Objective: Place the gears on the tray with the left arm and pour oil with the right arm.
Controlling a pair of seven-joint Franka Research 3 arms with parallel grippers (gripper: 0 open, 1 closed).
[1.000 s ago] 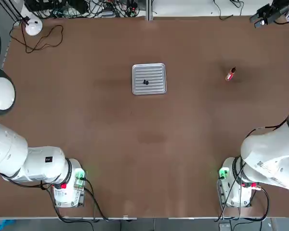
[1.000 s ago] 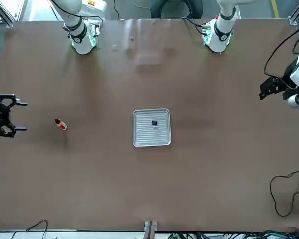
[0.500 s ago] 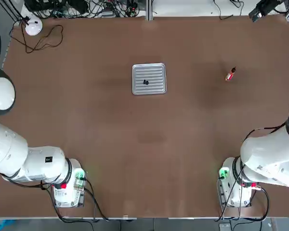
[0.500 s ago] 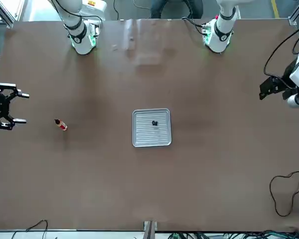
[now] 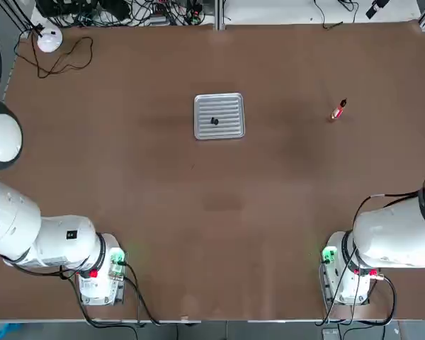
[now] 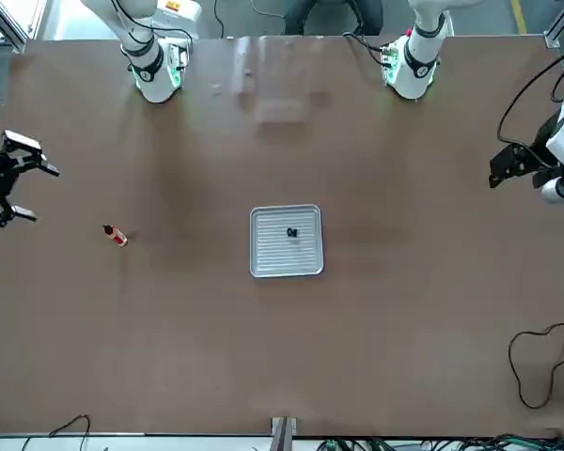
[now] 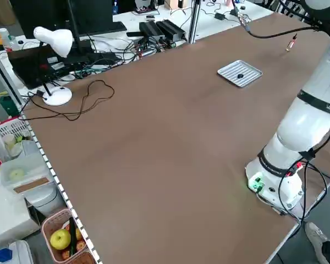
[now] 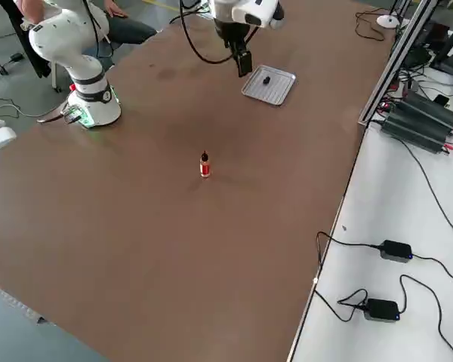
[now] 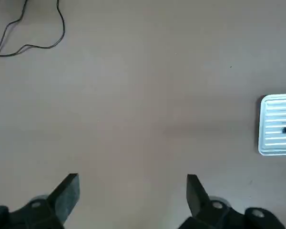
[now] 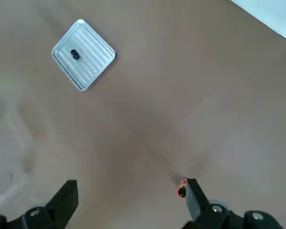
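Front view opposite overhead view, table shared

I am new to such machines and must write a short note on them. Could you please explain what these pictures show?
Two white robot arms stand side by side at one brown table. One picture looks straight down, one faces the robot from across, and two look diagonally from the sides. The last two come from the arms' wrists, each looking at its own fingers.

On the table lies a ribbed metal tray with small dark gears on it. Apart from it, on the right arm's side, is a little red-labelled bottle.

The left gripper is open above the left part of the table, the right gripper open over the right edge. Neither holds anything.
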